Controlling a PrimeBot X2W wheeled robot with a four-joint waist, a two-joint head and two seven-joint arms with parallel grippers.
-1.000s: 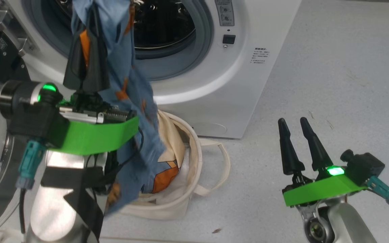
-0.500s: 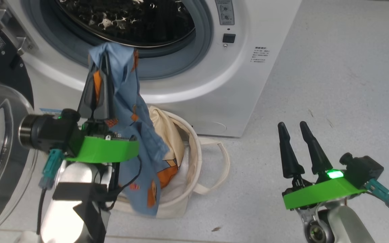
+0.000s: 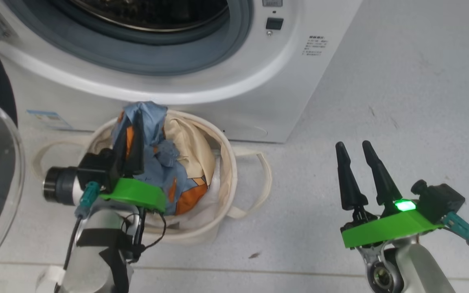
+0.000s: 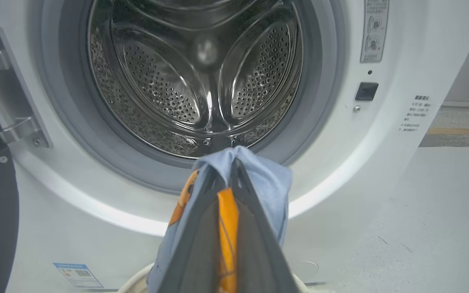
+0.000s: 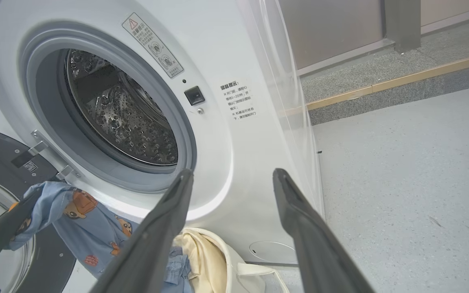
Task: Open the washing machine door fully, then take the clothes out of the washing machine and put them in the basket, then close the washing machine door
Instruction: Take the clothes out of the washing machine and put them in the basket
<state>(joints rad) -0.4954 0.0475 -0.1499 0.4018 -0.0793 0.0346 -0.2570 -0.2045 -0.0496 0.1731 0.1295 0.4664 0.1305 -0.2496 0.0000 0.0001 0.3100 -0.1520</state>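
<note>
Light blue, bear-printed cloth (image 3: 153, 116) droops bunched into the round cream canvas basket (image 3: 229, 171), pinched tight between the left gripper's (image 3: 136, 122) dark fingers. The basket stands just before the white front-loading washing machine (image 3: 267, 81), its glass-bowled door (image 3: 2, 162) swung open. The right gripper (image 3: 351, 144) hovers apart, jaws spread, empty.

A pale grey speckled floor (image 3: 413, 73) spreads over the right half of the head view. It has faint scuff marks (image 3: 382, 116) at centre right, a small dark scrap (image 3: 254, 255) near bottom centre, and a thin joint line (image 3: 259, 272) across the bottom. In the right wrist view's upper right, a darker speckled step (image 5: 381, 65) edged with a tan strip (image 5: 401, 81) lies below a grey-brown wall (image 5: 332, 28) and a grey post (image 5: 402, 20).
</note>
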